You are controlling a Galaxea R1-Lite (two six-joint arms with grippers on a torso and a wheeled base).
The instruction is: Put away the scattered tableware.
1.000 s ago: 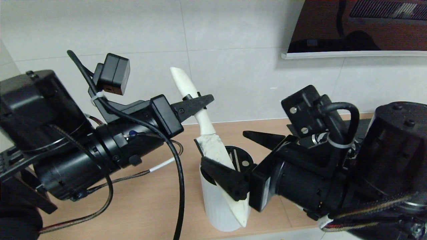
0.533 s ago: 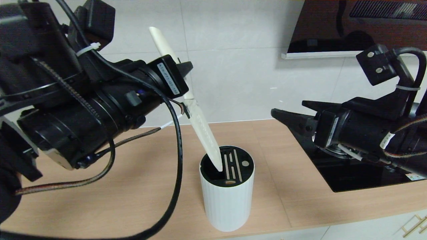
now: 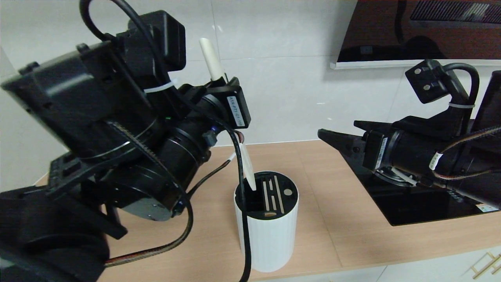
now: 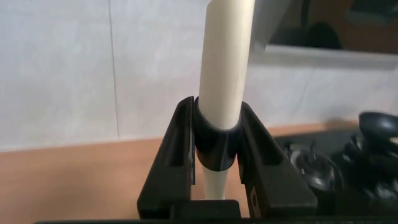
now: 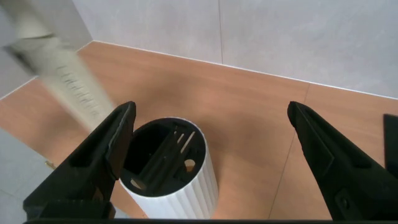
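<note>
The knife holder is standing on the counter, near its front edge. The knife is hanging over the knife holder, handle up and tip down, leaning a little. Its tip is sitting right at the big hole on the left side of the knife holder's top. The thin slots are lying just to the right of that hole. The left gripper is squeezing the knife's handle, above the knife holder and to its left. The right gripper is hanging to the right, well apart from the knife holder, over the edge of the cooktop. The cooktop is lying in the counter on the right. The wall is standing behind the counter, and the hood is hanging up on it, on the right.
</note>
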